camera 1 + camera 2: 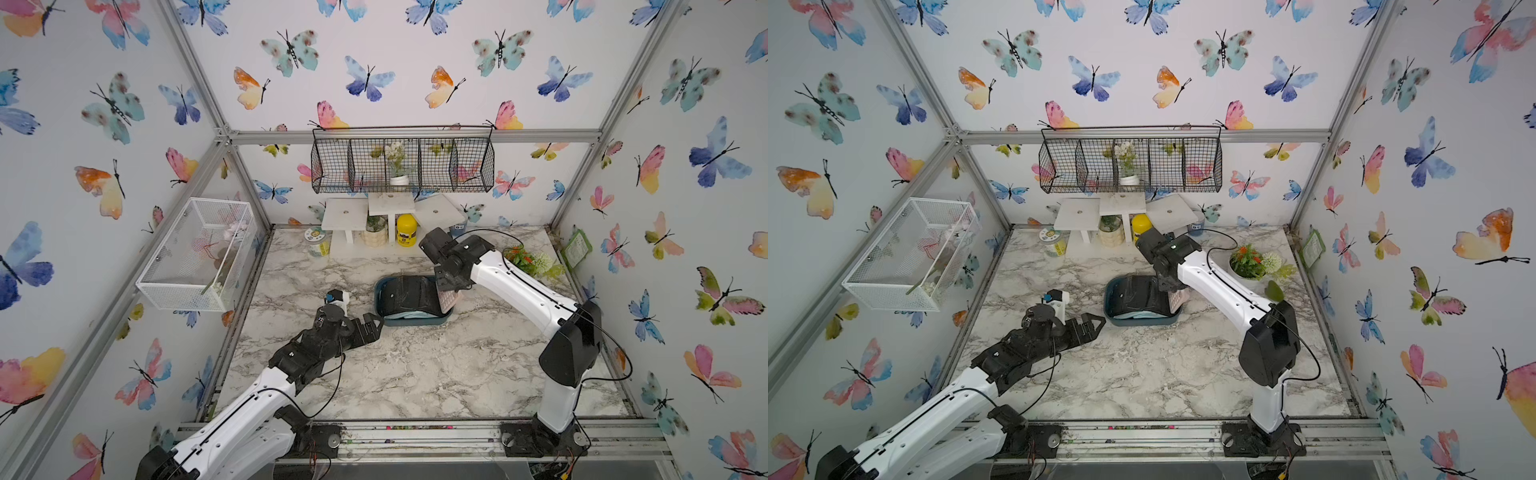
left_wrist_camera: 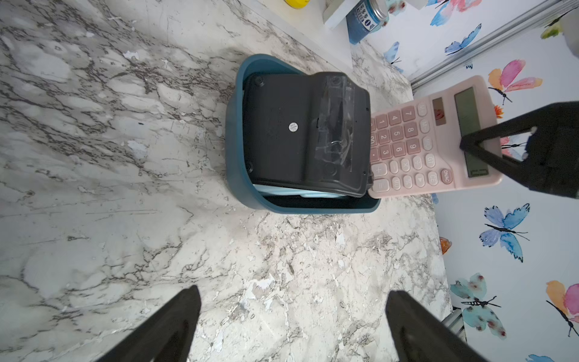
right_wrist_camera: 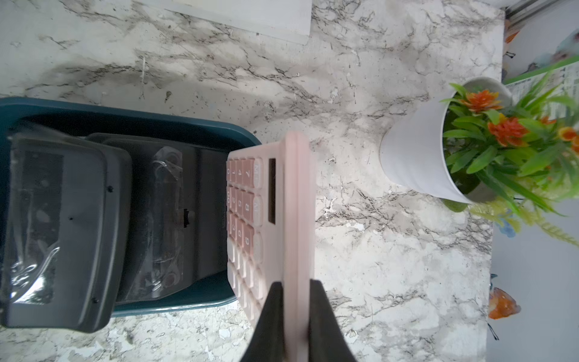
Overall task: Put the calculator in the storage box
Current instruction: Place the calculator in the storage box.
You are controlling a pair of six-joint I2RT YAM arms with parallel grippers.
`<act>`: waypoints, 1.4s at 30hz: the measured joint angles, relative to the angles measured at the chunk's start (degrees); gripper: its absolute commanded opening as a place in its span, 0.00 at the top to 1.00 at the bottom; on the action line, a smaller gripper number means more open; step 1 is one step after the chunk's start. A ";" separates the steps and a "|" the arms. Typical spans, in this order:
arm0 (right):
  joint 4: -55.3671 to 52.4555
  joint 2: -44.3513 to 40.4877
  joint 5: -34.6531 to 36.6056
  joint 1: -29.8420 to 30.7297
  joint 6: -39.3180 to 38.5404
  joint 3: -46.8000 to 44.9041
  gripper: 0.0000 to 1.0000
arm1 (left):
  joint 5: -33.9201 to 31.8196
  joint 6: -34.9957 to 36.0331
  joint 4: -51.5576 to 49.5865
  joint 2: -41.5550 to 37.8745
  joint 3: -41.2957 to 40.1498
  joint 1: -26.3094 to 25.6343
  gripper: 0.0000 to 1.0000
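1. Marble table [image 1: 415, 374]: the box sits mid-table, btwn the two arms.
2. Storage box [image 1: 415, 322]: dark teal tub, already stuffed w/ a black calculator [image 2: 291, 131] lying back-up and tilted, one end riding above the rim; sth pale blue under it.
3. Pink calculator [image 2: 423, 141]: not inside yet. It's steeply tilted, keys facing the black one, lower end at the box's end nearest the right arm, display end up in the air.
4. R gripper [image 3: 296, 283]: clenched on the pink calculator's display-end edge.
5. L gripper [image 2: 293, 291]: released, jaws spread wide, holding nothing, near the box's other side, not touching.
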 measured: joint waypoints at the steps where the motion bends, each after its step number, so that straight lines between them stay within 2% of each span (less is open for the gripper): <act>1: -0.22 0.37 0.37 0.13 0.04 0.28 0.98 | 0.02 0.00 0.07 -0.04 -0.09 0.00 0.01; 10: -3.41 5.42 3.89 1.11 1.53 3.56 0.98 | 0.04 -0.20 0.28 -0.33 -0.15 0.00 0.01; 16: -5.77 8.66 6.67 2.10 2.95 6.82 0.92 | 0.04 -0.20 0.44 -0.37 -0.15 0.00 0.01; 19: -7.19 9.97 7.58 2.58 3.43 8.37 0.85 | 0.04 -0.17 0.44 -0.42 -0.15 0.00 0.01; 24: -7.93 10.91 7.96 3.30 3.78 9.03 0.61 | 0.04 -0.17 0.44 -0.66 -0.15 0.00 0.01; 26: -8.20 11.04 7.96 3.48 3.76 9.03 0.56 | 0.04 -0.20 0.44 -0.72 -0.15 0.00 0.01; 42: -6.73 11.02 4.11 4.52 2.27 9.70 0.55 | 0.04 -0.17 0.42 -1.05 -0.15 0.00 0.01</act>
